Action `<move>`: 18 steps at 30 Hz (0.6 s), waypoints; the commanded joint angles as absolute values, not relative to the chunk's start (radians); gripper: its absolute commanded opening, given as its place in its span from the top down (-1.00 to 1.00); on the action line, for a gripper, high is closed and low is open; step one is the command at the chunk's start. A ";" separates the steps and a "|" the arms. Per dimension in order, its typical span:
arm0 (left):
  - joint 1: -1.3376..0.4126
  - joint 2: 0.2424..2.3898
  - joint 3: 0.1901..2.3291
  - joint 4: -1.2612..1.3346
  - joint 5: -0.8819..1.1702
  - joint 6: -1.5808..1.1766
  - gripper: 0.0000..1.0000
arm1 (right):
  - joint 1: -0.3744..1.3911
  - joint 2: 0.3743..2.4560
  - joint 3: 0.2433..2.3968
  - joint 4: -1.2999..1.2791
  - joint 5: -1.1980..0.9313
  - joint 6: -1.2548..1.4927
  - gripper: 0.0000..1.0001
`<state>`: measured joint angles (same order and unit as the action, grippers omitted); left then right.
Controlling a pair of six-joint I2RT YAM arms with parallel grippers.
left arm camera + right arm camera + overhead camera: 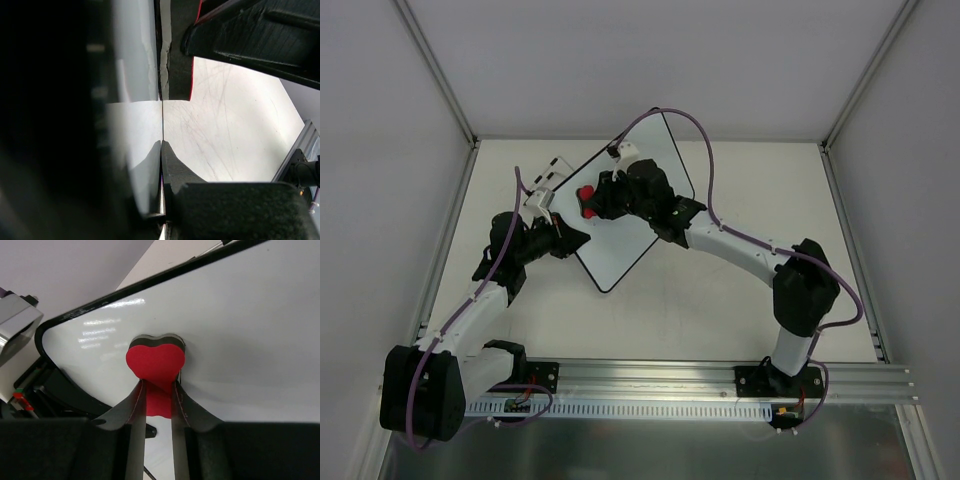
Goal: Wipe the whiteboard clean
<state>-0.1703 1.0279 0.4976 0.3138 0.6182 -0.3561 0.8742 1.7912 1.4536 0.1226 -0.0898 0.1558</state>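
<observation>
The whiteboard (620,252) lies angled at the table's middle; I see no marks on its visible surface. My left gripper (570,240) is shut on its left edge; in the left wrist view the thin edge (162,120) runs between the jaws of that gripper (162,146). My right gripper (592,202) is shut on a red heart-shaped eraser (586,194) and presses it on the board's left part. In the right wrist view the eraser (155,361) sits flat against the board (240,325), clamped by the gripper (159,386).
Pale walls with metal corner posts enclose the table on three sides. An aluminium rail (670,380) carries both arm bases at the near edge. White parts with black marks (548,178) sit just behind the left wrist. Purple cables loop over both arms.
</observation>
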 commanded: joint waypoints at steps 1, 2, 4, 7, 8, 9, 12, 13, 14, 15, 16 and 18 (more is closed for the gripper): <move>-0.224 1.038 0.518 0.233 0.802 -0.279 1.00 | 0.907 1.842 1.512 0.222 -0.106 0.141 0.99; -0.225 1.040 0.520 0.233 0.801 -0.279 1.00 | 0.907 1.841 1.513 0.221 -0.106 0.137 0.99; -0.224 1.043 0.520 0.233 0.801 -0.279 1.00 | 0.910 1.836 1.490 0.216 -0.104 0.133 0.99; -0.225 1.043 0.520 0.233 0.801 -0.278 1.00 | 0.907 1.819 1.419 0.218 -0.100 0.138 0.99; -0.225 1.045 0.522 0.233 0.801 -0.276 1.00 | 0.907 1.815 1.396 0.218 -0.100 0.141 0.99; -0.225 1.045 0.523 0.233 0.802 -0.275 1.00 | 0.905 1.809 1.373 0.219 -0.103 0.146 0.99; -0.225 1.048 0.523 0.233 0.805 -0.275 1.00 | 0.885 1.784 1.269 0.232 -0.109 0.169 0.99; -0.225 1.051 0.523 0.233 0.808 -0.275 1.00 | 0.871 1.767 1.212 0.245 -0.113 0.175 0.99; -0.225 1.051 0.523 0.233 0.807 -0.275 1.00 | 0.864 1.758 1.186 0.252 -0.117 0.181 0.99; -0.225 1.051 0.523 0.233 0.808 -0.275 1.00 | 0.859 1.750 1.161 0.262 -0.118 0.183 0.99; -0.225 1.051 0.523 0.233 0.808 -0.275 1.00 | 0.848 1.744 1.137 0.268 -0.120 0.186 0.99; -0.225 1.051 0.523 0.233 0.808 -0.275 1.00 | 0.839 1.732 1.079 0.282 -0.124 0.195 0.99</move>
